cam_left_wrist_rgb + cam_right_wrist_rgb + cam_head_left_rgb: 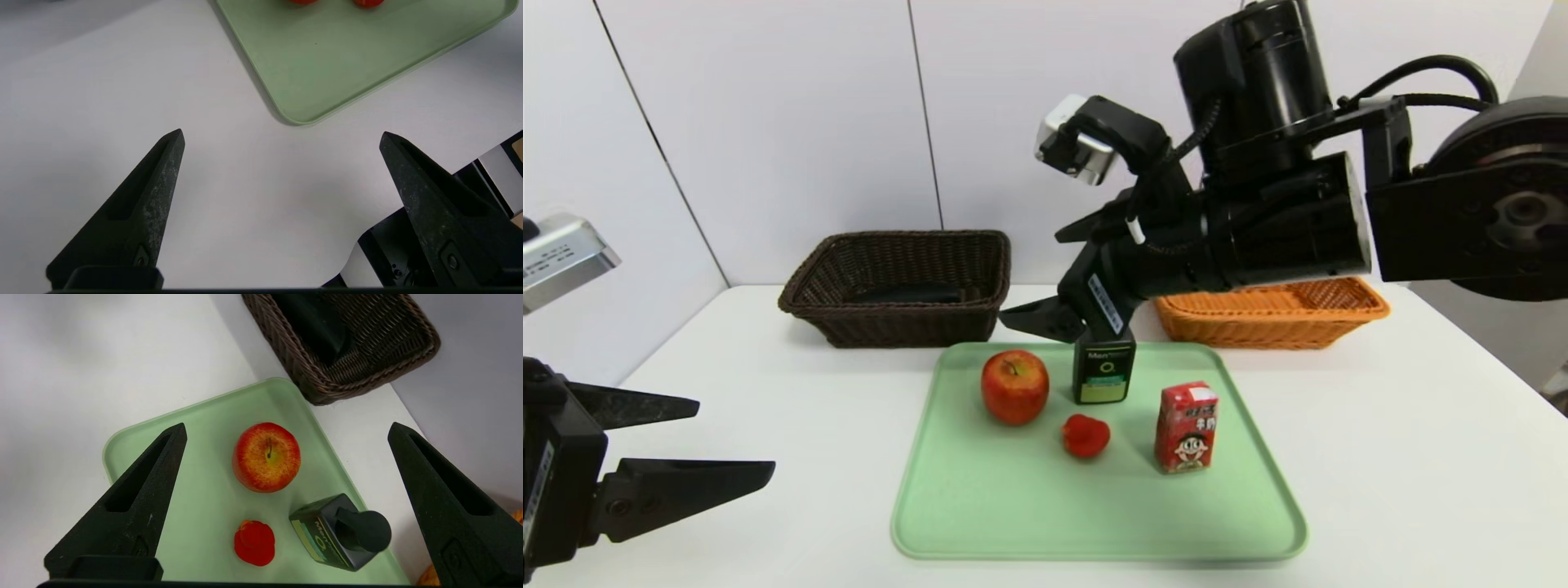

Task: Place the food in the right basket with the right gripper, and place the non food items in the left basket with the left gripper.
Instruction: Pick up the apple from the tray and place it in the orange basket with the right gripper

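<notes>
White walls with thin dark seams stand behind a white table (809, 514), and on this table lies a green tray (1094, 523). Behind the tray are two baskets: the dark basket (907, 322) on the left side, with a black pouch (316, 326) inside it, and the orange basket (1258, 331) on the right side, partly hidden by the right arm (1282, 212).

The right gripper (287, 424) is spread wide and holds nothing. It is above the rear part of the tray, and in its wrist view the apple (267, 457) lies between the two fingers, but below them and untouched. This is the relation that matters: the apple is round, with its stem up and no long axis, so the next move is probably to go down over it, and the right arm is clearly the nearer one. The bottle (347, 535) stands close to the apple, so a finger could perhaps knock it.

The left gripper (737, 433) is also spread and empty, over the table, left of the tray. The duck (1085, 435) and the carton (1188, 429) are on the tray too, the carton upright.

On the bottle one can read "Men" and a ring-like mark; the carton carries a cartoon face and Chinese characters, of which "牛奶" seems readable.
</notes>
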Controlling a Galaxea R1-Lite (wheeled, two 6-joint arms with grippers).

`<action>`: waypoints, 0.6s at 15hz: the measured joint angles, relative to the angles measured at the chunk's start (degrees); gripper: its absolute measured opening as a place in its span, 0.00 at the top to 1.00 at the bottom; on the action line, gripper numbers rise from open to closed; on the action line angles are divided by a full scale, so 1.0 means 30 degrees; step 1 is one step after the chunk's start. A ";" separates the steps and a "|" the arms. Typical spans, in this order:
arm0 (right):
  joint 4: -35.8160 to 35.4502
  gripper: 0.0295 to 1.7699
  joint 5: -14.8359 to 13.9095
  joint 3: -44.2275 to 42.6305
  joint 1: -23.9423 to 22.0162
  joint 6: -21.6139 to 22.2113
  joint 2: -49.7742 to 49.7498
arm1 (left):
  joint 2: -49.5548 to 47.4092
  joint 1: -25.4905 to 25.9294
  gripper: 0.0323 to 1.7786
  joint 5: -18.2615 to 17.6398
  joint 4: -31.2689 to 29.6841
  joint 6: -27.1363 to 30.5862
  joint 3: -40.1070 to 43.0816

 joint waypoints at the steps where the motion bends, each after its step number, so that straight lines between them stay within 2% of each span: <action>1: 0.0801 0.04 0.0020 -0.1028 0.0093 0.0000 0.0532 | -0.0057 0.0000 0.05 -0.0008 -0.0008 0.0000 0.0191; 6: 0.4823 0.04 0.0020 -0.5608 0.0223 0.0614 0.3214 | -0.0219 0.0000 0.05 -0.0045 -0.0073 -0.0012 0.0622; 9: 0.5043 0.04 -0.0057 -0.6047 0.0305 0.0488 0.4328 | -0.0228 0.0000 0.05 -0.0089 -0.0110 -0.0049 0.1130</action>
